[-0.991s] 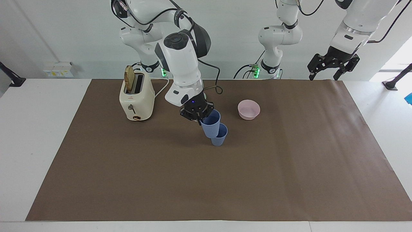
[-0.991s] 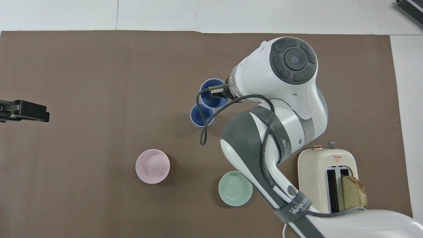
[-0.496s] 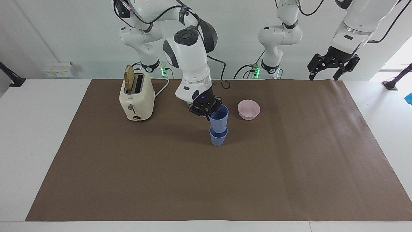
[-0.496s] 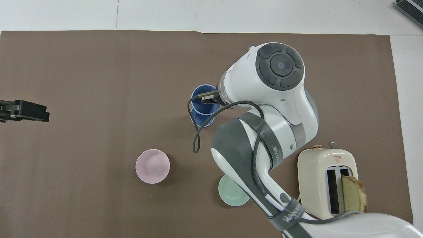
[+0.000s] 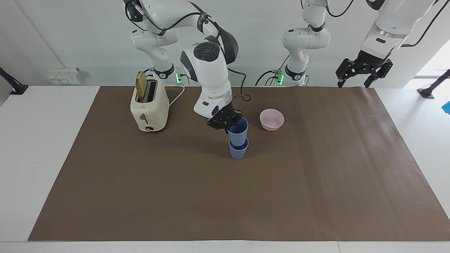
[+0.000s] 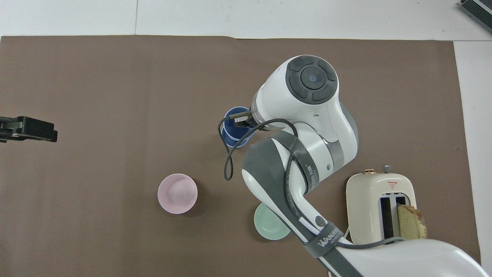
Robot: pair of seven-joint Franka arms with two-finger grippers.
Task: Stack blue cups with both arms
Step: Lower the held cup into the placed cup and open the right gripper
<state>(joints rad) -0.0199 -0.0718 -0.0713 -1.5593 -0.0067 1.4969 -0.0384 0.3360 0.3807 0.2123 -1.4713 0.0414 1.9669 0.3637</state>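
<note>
Blue cups (image 5: 238, 140) not yet nested, upper rim pinched by right gripper (image 5: 226, 127), fingertips hidden overhead; left gripper (image 5: 364, 72) spread wide, empty.

- I am viewing the brown mat (image 5: 225, 196) from a high camera across the table, facing both arm bases, at moderate range.
- I am also looking steeply down from above the robots' end, closer in.
- Both views are sharing the toaster (image 5: 149, 107) (image 6: 380, 209), pink bowl (image 5: 271, 119) (image 6: 177, 193) and blue cups (image 5: 238, 138) (image 6: 233, 130), turned half a turn apart.
</note>
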